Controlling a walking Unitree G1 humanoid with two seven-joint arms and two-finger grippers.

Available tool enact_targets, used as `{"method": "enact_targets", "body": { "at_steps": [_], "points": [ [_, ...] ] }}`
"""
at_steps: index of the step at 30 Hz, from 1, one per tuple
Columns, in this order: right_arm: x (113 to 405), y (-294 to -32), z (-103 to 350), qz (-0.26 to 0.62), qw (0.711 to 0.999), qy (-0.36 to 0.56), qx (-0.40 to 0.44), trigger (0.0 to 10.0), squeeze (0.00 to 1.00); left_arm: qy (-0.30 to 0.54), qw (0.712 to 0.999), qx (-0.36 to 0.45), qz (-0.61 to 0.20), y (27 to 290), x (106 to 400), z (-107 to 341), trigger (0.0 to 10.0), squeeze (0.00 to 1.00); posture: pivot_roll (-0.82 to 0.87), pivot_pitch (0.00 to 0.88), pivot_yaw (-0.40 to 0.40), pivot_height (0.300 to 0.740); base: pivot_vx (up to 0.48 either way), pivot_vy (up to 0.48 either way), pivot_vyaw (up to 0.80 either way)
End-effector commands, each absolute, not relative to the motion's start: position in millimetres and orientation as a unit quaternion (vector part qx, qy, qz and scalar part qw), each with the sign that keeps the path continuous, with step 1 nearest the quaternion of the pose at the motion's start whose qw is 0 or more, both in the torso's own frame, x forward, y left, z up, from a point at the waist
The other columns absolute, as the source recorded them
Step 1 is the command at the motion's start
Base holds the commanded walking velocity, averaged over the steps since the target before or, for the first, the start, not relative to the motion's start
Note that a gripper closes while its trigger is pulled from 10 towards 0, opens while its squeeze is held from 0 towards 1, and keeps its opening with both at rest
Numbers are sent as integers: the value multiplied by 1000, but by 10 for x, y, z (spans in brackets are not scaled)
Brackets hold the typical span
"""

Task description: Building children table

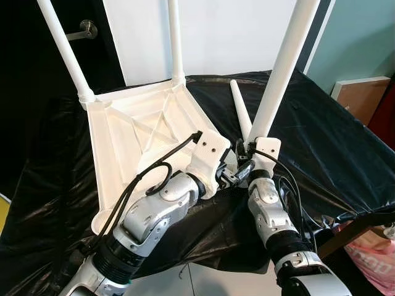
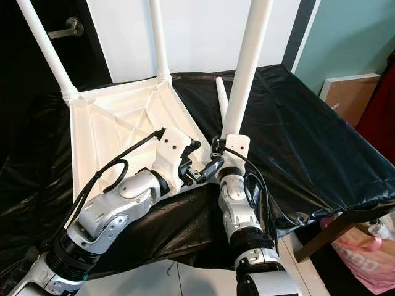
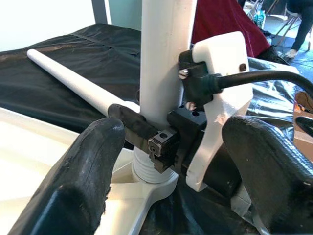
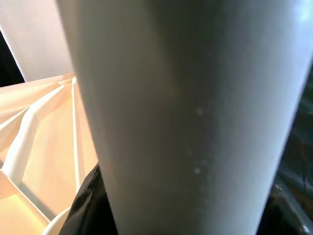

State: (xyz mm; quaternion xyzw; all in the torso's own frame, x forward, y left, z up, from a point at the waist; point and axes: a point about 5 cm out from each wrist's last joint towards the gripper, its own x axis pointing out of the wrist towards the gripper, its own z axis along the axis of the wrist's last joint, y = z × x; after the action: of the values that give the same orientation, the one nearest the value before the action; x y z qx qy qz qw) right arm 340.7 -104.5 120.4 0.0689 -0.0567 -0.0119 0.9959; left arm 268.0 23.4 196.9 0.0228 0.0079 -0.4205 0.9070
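Observation:
A white children's table (image 1: 136, 135) lies upside down on the black-covered surface (image 1: 327, 148). Two legs stand screwed in at its far corners (image 1: 65, 52) (image 1: 176, 43). A third leg (image 1: 281, 74) stands upright at the near right corner, its threaded base in the socket (image 3: 151, 171). My right gripper (image 1: 250, 153) is shut on this leg just above the base. My left gripper (image 1: 229, 177) sits open beside that corner, its fingers (image 3: 83, 171) apart on either side of the leg and the right gripper. A loose fourth leg (image 1: 241, 108) lies on the cover behind.
A dark door with a metal handle (image 1: 86, 28) and a white wall stand behind the table. A brown board (image 1: 361, 92) leans at the right. A pink bag (image 1: 376, 259) and a wooden piece (image 1: 352, 231) sit low at the right, off the covered surface's edge.

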Motion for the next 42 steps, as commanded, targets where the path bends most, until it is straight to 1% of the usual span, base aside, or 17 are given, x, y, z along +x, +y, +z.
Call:
{"method": "enact_targets", "body": {
  "at_steps": [1, 2, 3, 6, 10, 13, 17, 18, 19, 24, 25, 26, 28, 39, 40, 41, 42],
  "points": [
    [3342, -1075, 1044, -21, 994, -21, 101, 10000, 925, 0, 865, 26, -501, 168, 2605, 1996, 10000, 0, -91, 0, -7, 740, 0, 0, 0],
    [3342, -1075, 1044, -21, 994, -21, 101, 10000, 925, 0, 865, 26, -501, 168, 2605, 1996, 10000, 0, -91, 0, -7, 740, 0, 0, 0],
    [3333, -1087, 1103, -8, 994, -43, 105, 10000, 1000, -1, 865, 26, -501, 170, 2606, 1999, 10000, 0, -91, 0, -7, 740, 0, 0, 0],
    [3311, -1126, 1251, 21, 990, -99, 98, 10000, 1000, -2, 866, 26, -499, 179, 2611, 2003, 10000, 0, -91, 0, -5, 740, 0, 0, 0],
    [3316, -1168, 1321, 38, 988, -115, 94, 10000, 1000, -2, 867, 26, -498, 183, 2618, 2006, 10000, 0, -94, 0, -5, 740, 0, 0, 0],
    [3329, -1300, 1387, 88, 986, -122, 77, 10000, 1000, -2, 867, 27, -497, 189, 2623, 2002, 10000, 0, -101, 0, -5, 740, 0, 0, 0],
    [3328, -1359, 1406, 114, 984, -121, 62, 10000, 1000, -1, 867, 28, -497, 189, 2630, 1999, 10000, 0, -104, 2, -6, 740, 0, 0, 0],
    [3324, -1399, 1408, 139, 982, -115, 54, 10000, 0, -1, 868, 29, -496, 189, 2633, 1994, 10000, 0, -107, 7, -7, 740, 0, 0, 0],
    [3316, -1451, 1411, 166, 979, -110, 42, 10000, 0, 0, 868, 31, -496, 188, 2634, 1986, 10000, 0, -108, 9, -6, 740, 0, 0, 0],
    [3315, -1498, 1404, 190, 976, -102, 32, 10000, 0, 2, 868, 34, -496, 187, 2634, 1976, 10000, 0, -110, 12, -5, 740, 0, 0, 0],
    [3318, -1550, 1366, 229, 970, -82, 13, 10000, 0, 4, 867, 42, -496, 184, 2635, 1949, 10000, 0, -114, 14, -3, 740, 0, 0, 0],
    [3318, -1550, 1366, 229, 970, -82, 13, 10000, 0, 4, 867, 42, -496, 184, 2635, 1949, 10000, 0, -114, 14, -3, 740, 0, 0, 0],
    [3352, -1633, 1298, 284, 957, -48, -32, 10000, 0, 12, 866, 71, -495, 176, 2639, 1856, 10000, 0, -116, 14, -2, 740, 0, 0, 0],
    [3457, -1641, 1309, 322, 944, -22, -68, 10000, 0, 25, 861, 90, -499, 135, 2593, 1737, 10000, 0, -109, 14, 0, 740, 0, 0, 0],
    [3466, -1652, 1309, 327, 943, -18, -68, 6471, 0, 25, 861, 91, -500, 133, 2591, 1737, 10000, 0, -107, 14, 0, 740, 0, 0, 0],
    [3466, -1652, 1309, 327, 943, -18, -68, 6471, 0, 25, 861, 91, -500, 133, 2591, 1737, 10000, 0, -107, 14, 0, 740, 0, 0, 0],
    [3474, -1663, 1306, 329, 942, -14, -69, 1922, 0, 24, 861, 91, -499, 135, 2594, 1739, 10000, 0, -104, 14, 0, 740, 0, 0, 0]
  ]
}}
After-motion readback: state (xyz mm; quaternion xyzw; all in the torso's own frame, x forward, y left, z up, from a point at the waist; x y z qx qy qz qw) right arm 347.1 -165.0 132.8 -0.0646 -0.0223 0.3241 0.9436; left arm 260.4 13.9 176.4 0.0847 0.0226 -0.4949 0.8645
